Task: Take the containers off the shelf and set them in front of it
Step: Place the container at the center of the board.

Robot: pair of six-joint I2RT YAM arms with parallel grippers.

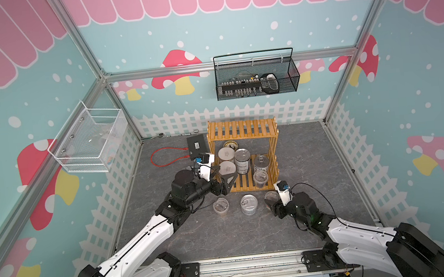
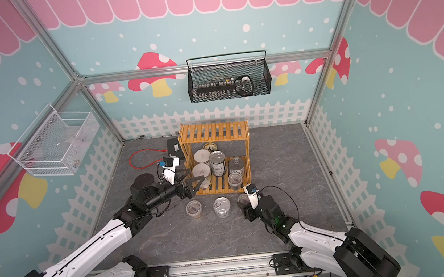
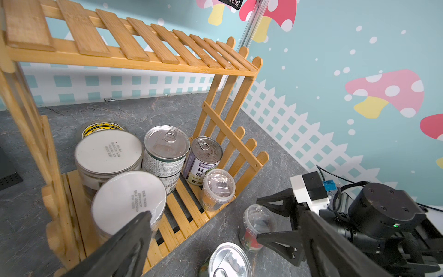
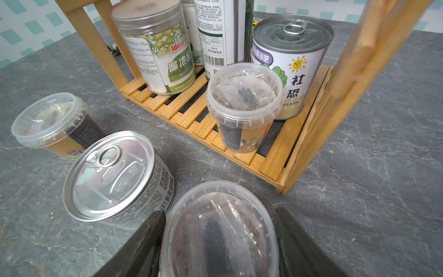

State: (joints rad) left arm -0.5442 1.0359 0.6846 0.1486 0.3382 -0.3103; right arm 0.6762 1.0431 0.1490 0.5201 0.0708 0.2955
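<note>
**Wooden shelf (image 1: 242,129) partly cleared; white-lidded can (image 3: 129,196) next**

At lower centre, the right end effector (image 4: 218,212) looks clamped on a clear tub (image 3: 256,220) standing on the surface (image 1: 225,241) before the shelf. The left end effector (image 1: 227,172) gapes wide at the bottom-tier can. Likely next: release the tub, then close squarely on that can.

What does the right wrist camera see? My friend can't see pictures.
The right tool grips a clear tub in front of the wooden shelf, which holds more containers. A pull-tab tin and another tub stand nearby on the grey table.
</note>
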